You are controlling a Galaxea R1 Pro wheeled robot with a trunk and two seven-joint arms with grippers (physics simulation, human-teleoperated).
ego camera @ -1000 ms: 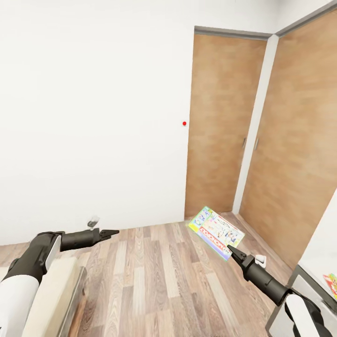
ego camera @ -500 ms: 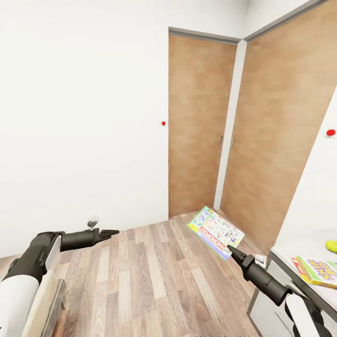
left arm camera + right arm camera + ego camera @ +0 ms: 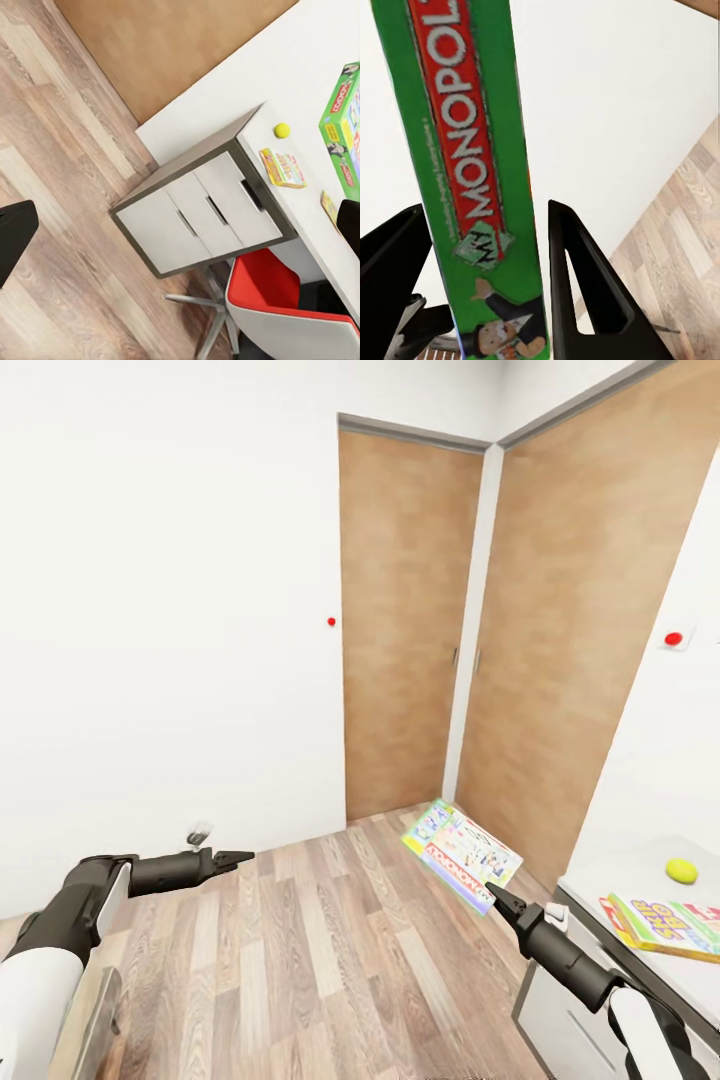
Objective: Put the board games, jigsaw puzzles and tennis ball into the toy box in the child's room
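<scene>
The right gripper [image 3: 491,893] has its two black fingers [image 3: 585,277] clamped on the edge of a flat green-edged Monopoly board game box [image 3: 461,854], which it's holding up in the air over the brown wood-plank floor [image 3: 310,950], tilted with the colourful printed lid facing up. The left gripper [image 3: 243,856] is out in front over the floor, carrying nothing, but honestly I can't tell whether its jaws are parted or closed. Further out, the long desk with the pale grey-white top [image 3: 640,880] has a small yellow-green tennis ball [image 3: 682,871] near its end edge, well apart from the held box. Just beside the ball lies a flat red and yellow board game box [image 3: 668,926]. In the left wrist view there's a grey drawer unit [image 3: 199,217] under that end of the desk and a red chair [image 3: 281,296] beside it. Two brown wooden doors [image 3: 410,620] meet in the white-walled corner beyond.
</scene>
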